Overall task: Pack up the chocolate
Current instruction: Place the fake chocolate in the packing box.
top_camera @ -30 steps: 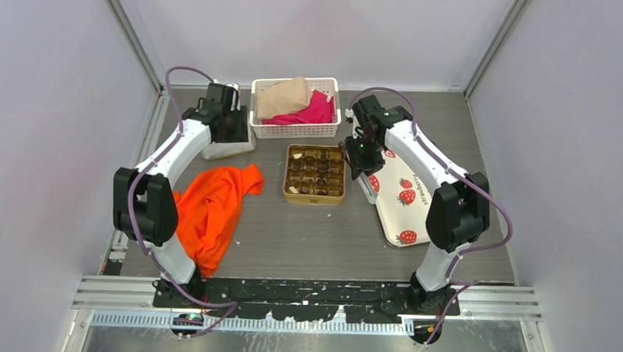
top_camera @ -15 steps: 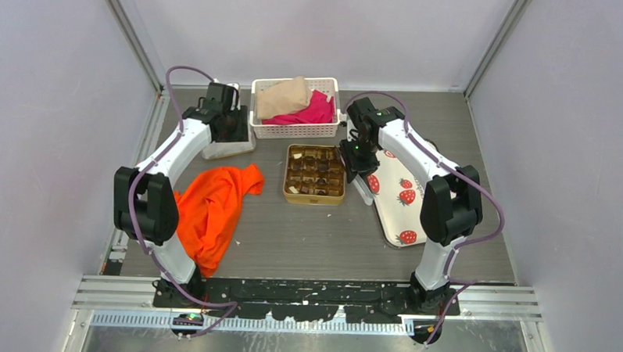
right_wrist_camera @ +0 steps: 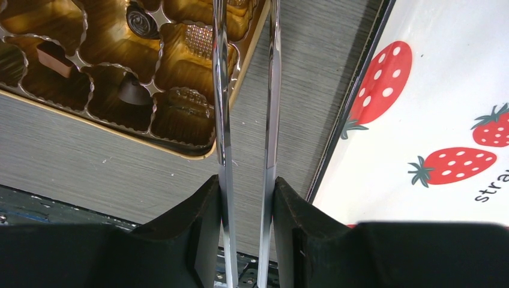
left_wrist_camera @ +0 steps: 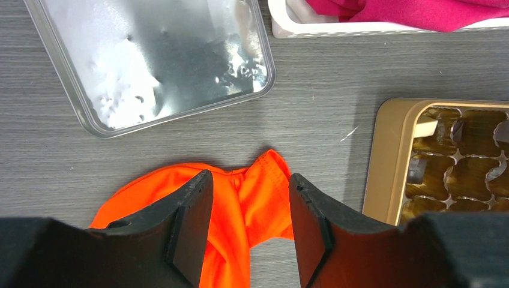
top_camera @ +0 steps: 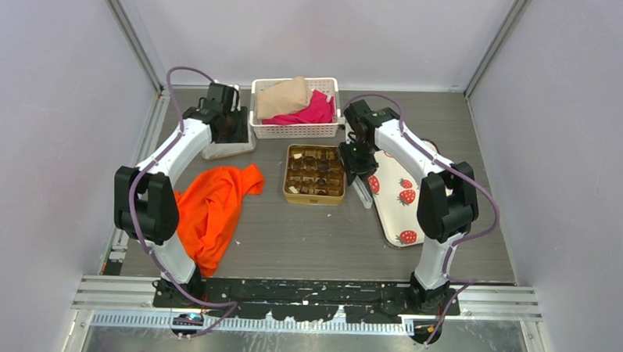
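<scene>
The chocolate (top_camera: 315, 170) is several small, mostly dark brown pieces in the brown compartments of the gold square tin (top_camera: 287, 175). Three pieces (right_wrist_camera: 51, 55) show in the right wrist view, in the tin (right_wrist_camera: 180, 147). My right gripper (top_camera: 354, 158) is shut on silver metal tongs (right_wrist_camera: 221, 90), whose blades reach over the tin's right edge. The tongs' other end (top_camera: 365, 193) sticks out towards the white strawberry tray (top_camera: 405, 207). My left gripper (top_camera: 230, 130) is open and empty. In the left wrist view it (left_wrist_camera: 250, 180) hangs over the orange cloth (left_wrist_camera: 240, 198).
A white basket (top_camera: 294, 130) with beige and pink cloths stands behind the tin. A silver lid (left_wrist_camera: 150, 60) lies at the back left under my left arm. The orange cloth (top_camera: 213, 204) is spread left of the tin. The tin's edge (left_wrist_camera: 387, 162) shows in the left wrist view.
My right gripper has moved a little down with the tongs, at the tin's right edge. The left arm has not moved.
</scene>
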Motion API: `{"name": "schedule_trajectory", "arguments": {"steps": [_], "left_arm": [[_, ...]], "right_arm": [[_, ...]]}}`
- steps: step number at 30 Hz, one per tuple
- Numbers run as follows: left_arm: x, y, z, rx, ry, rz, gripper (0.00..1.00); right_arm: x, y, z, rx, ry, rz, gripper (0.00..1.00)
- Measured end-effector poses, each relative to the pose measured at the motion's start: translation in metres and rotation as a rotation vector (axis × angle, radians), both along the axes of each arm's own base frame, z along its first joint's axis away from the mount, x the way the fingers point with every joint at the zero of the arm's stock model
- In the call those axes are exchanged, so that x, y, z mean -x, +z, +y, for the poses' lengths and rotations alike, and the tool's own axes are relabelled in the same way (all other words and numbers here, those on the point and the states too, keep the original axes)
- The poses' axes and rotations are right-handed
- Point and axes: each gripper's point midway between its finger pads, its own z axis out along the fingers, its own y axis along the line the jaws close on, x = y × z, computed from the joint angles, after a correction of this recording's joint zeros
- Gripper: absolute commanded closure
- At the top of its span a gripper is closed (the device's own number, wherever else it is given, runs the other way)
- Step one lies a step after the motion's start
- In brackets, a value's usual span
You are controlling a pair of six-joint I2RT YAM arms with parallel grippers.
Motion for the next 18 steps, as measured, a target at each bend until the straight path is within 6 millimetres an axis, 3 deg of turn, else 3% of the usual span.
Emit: {"name": "schedule_trajectory", "arguments": {"steps": [7, 18], "left_arm": [[0.0013, -0.0008, 0.0008, -0.004, 0.000, 0.006, 0.49], [0.0015, -0.0009, 0.0009, -0.005, -0.001, 0.006, 0.49]], "right_arm": [[-0.0009, 0.0001, 0.0011, 0.002, 0.003, -0.007, 0.83], [-0.0071, 0.0012, 0.0039, 0.000, 0.002, -0.014, 0.80]]}}
